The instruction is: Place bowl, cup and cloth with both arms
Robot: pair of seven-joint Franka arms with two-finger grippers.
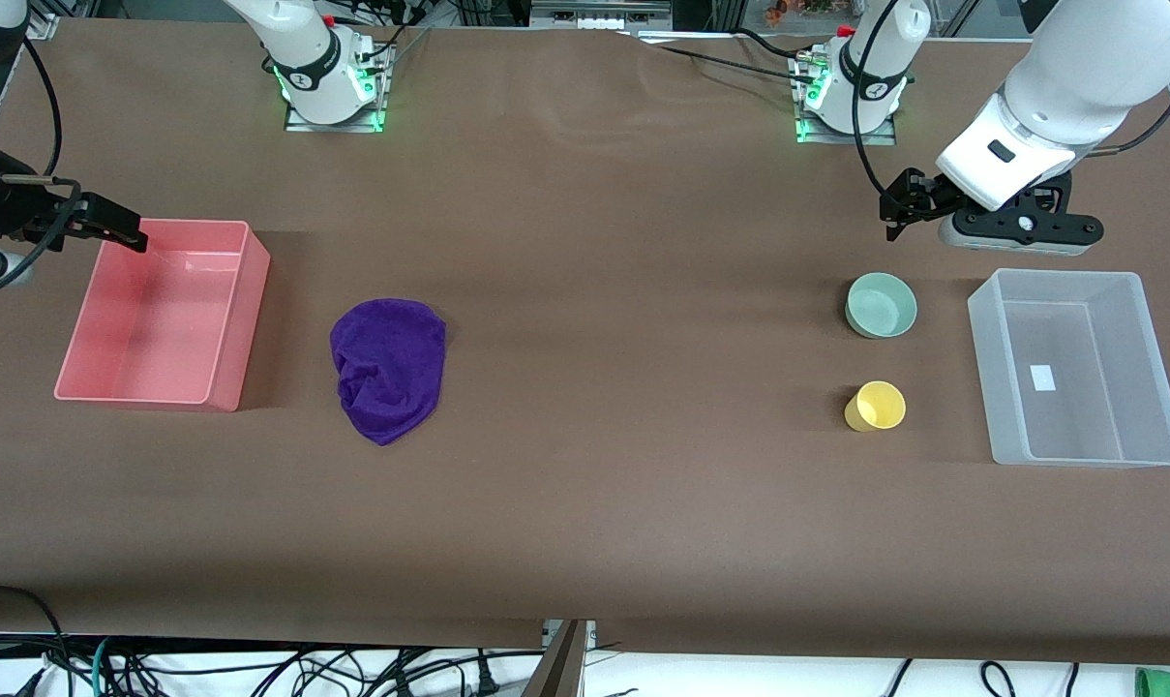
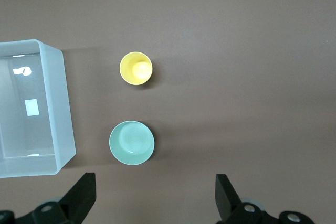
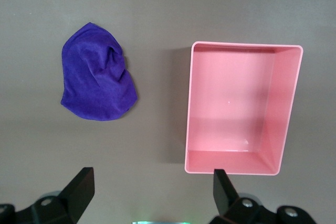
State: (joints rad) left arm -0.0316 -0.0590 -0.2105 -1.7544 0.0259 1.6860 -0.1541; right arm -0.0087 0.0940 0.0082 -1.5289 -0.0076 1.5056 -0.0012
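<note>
Even, bright overhead light; soft shadows beside the pink bin (image 1: 159,319) and cloth (image 1: 388,368); all views sharp.

- One bowl (image 1: 881,305), pale mint green.
- One cup (image 1: 875,406), bright yellow.
- One cloth (image 1: 388,368), deep purple and crumpled.
- Two bins: one pink bin (image 1: 228,319) at nine o'clock on the table in the front view, one clear plastic bin (image 1: 1160,378) at three o'clock.
- Two white arms, each with one black gripper: the left gripper (image 1: 899,215) and the right gripper (image 1: 110,225), two grippers in all.
- One brown table (image 1: 623,503).
</note>
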